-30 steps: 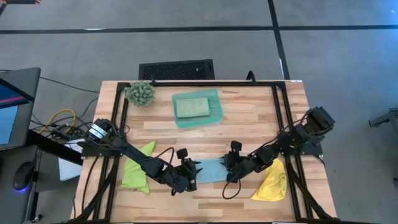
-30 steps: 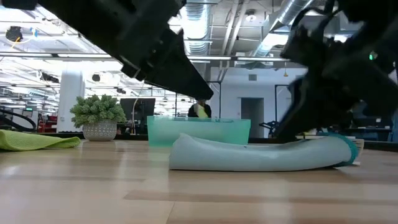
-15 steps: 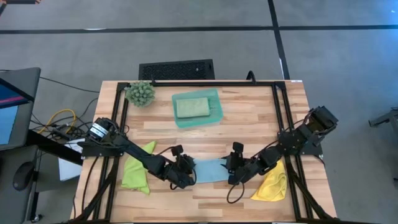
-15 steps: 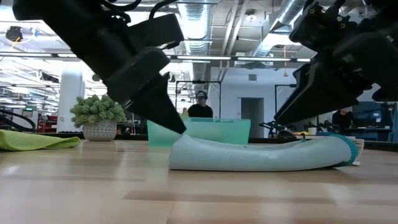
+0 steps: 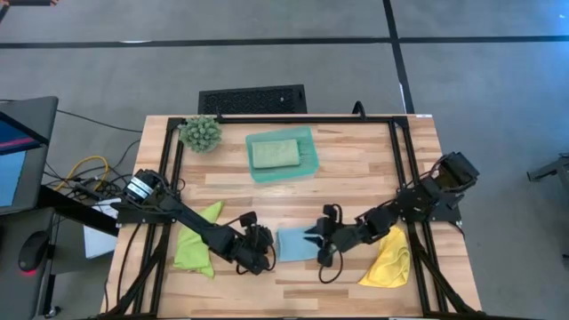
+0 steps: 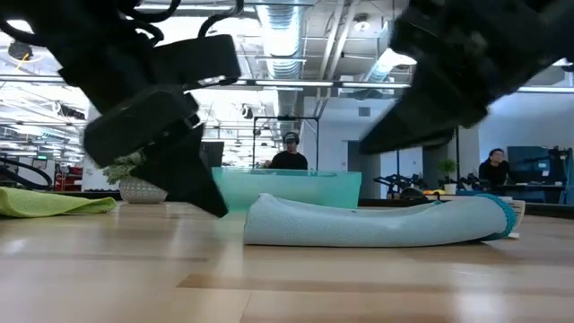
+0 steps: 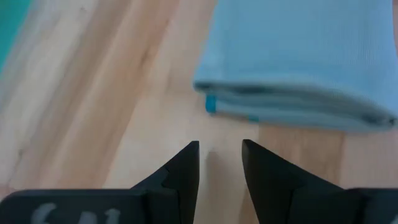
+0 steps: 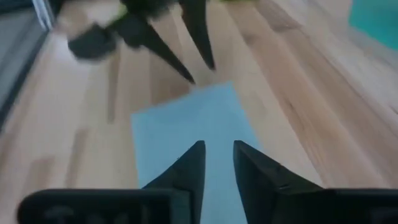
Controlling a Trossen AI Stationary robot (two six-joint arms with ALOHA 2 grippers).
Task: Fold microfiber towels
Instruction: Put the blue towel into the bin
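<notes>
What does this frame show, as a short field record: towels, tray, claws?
light blue towel: folded, flat on the table, between the two claws
lime green towel: lying left, under the left arm
yellow towel: lying right
teal tray: holds the pale sage green towel, folded
left claw: open, empty, beside the blue towel
right claw: open, empty, above it

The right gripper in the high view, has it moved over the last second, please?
Yes. The right gripper has slid left across the light blue towel, farther from the yellow towel, toward the left gripper.
</notes>
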